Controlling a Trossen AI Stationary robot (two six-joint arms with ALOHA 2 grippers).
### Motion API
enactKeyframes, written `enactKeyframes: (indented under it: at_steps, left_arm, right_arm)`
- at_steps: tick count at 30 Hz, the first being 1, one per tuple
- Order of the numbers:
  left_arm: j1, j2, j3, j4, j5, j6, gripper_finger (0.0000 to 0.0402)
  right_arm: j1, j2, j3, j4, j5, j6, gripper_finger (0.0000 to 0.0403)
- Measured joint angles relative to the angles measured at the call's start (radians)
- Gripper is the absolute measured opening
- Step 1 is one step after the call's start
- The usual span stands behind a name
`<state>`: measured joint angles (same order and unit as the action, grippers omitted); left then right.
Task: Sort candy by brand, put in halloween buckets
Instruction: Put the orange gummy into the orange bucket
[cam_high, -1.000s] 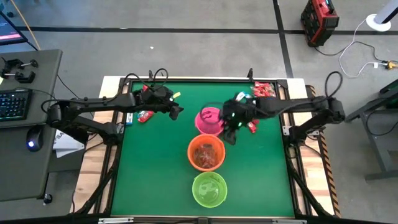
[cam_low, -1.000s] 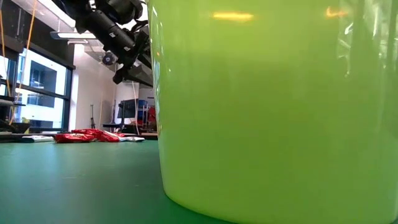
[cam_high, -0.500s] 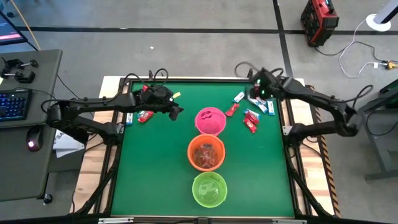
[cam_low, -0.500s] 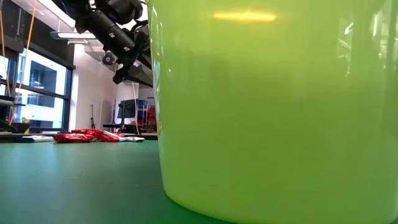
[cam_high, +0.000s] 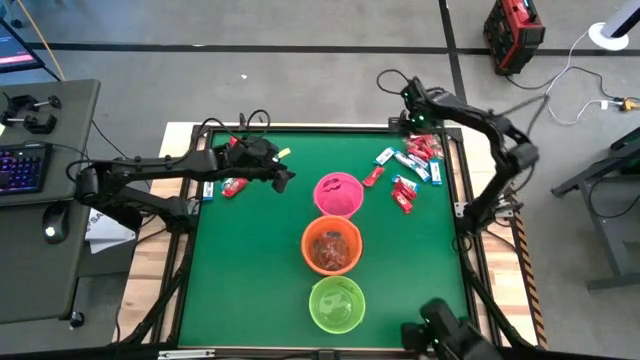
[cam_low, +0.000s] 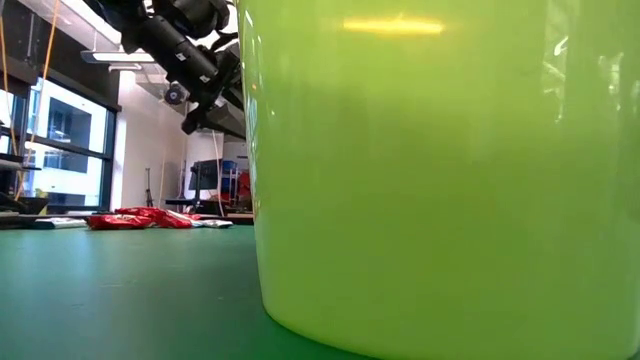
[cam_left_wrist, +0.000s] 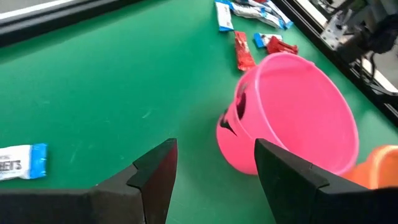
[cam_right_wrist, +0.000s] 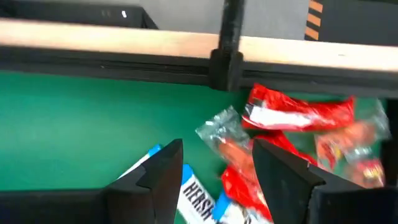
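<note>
The pink bucket (cam_high: 338, 194), the orange bucket (cam_high: 331, 245) and the lime green bucket (cam_high: 337, 304) stand in a row down the table's middle. Candy (cam_high: 405, 172) in red and blue-and-white wrappers lies at the back right, and a few pieces (cam_high: 233, 186) lie at the back left. My left gripper (cam_high: 284, 178) is open and empty, left of the pink bucket (cam_left_wrist: 292, 118). My right gripper (cam_high: 408, 122) is open and empty above the back right candy, over red packets (cam_right_wrist: 298, 115) and a blue-and-white packet (cam_right_wrist: 196, 196).
The table's wooden back edge (cam_right_wrist: 124, 40) runs just beyond the right gripper. A dark object (cam_high: 440, 335) shows at the table's front right edge. In the low view the green bucket (cam_low: 440, 170) fills most of the picture, with red candy (cam_low: 140, 218) far behind.
My right gripper has moved from beside the pink bucket to the back right corner above the candy. The left arm has not moved. A dark object has appeared at the front edge.
</note>
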<state>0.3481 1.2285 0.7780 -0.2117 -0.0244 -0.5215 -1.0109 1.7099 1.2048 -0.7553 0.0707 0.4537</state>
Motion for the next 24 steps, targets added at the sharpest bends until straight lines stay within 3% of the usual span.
enactKeyframes:
  at_steps: [5,11,18,24]
  left_arm:
    - [0.000,0.000,0.000,0.000,-0.009,-0.005,0.0204]
    - [0.000,0.000,0.000,-0.001,-0.009,-0.025,0.0204]
    - [0.000,0.000,0.000,-0.001,-0.009,-0.061,0.0204]
    - [0.000,0.000,0.000,-0.001,-0.009,-0.073,0.0204]
  right_arm:
    - [0.011,0.125,0.119,-0.077,-0.036,-0.139,0.0185]
    - [0.026,0.221,0.205,-0.149,0.043,-0.207,0.0185]
    - [0.025,0.238,0.205,-0.189,0.122,-0.260,0.0185]
    - [0.033,0.238,0.205,-0.184,0.066,-0.279,0.0185]
